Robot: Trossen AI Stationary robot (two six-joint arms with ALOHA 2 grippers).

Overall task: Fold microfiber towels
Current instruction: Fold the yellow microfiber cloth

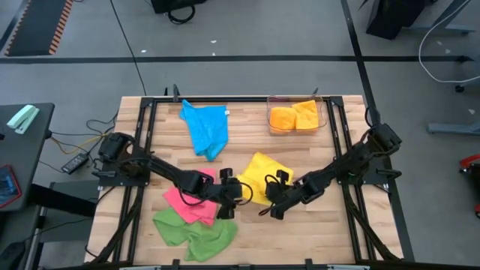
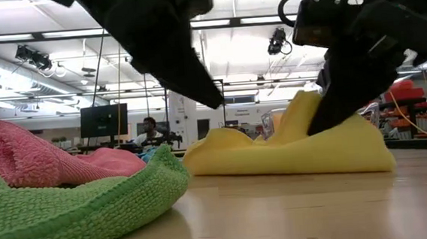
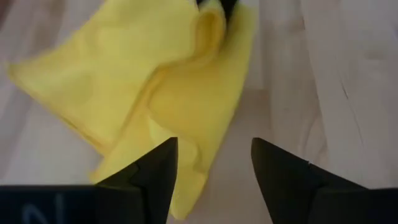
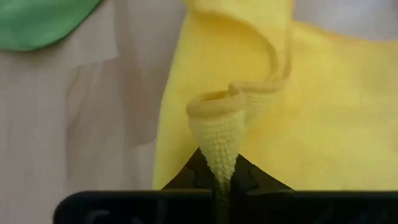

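Note:
A yellow towel (image 1: pixel 259 178) lies crumpled mid-table. My right gripper (image 1: pixel 272 198) is shut on it at its near right side. My left gripper (image 3: pixel 214 171) hangs open just above the towel's near left edge (image 3: pixel 186 186), its fingers clear of the cloth in the low view. A pink towel (image 1: pixel 189 202) and a green towel (image 1: pixel 193 232) lie bunched near the front left, the pink one partly on the green. A blue towel (image 1: pixel 206 127) lies at the back. My right gripper pinches a bunched fold of the yellow towel (image 4: pixel 221 149) between its two fingers, several layers gathered into a cone. The fingers slant down from the table's right. The fold is drawn up into a peak (image 2: pixel 303 109); the remaining cloth lies on the table.
A clear bin (image 1: pixel 322 112) with orange towels (image 1: pixel 294 117) stands at the back right. Bare wood shows at the front right (image 1: pixel 315 232) and between the blue towel and the bin. A person sits in the room beyond the table (image 2: pixel 149 130).

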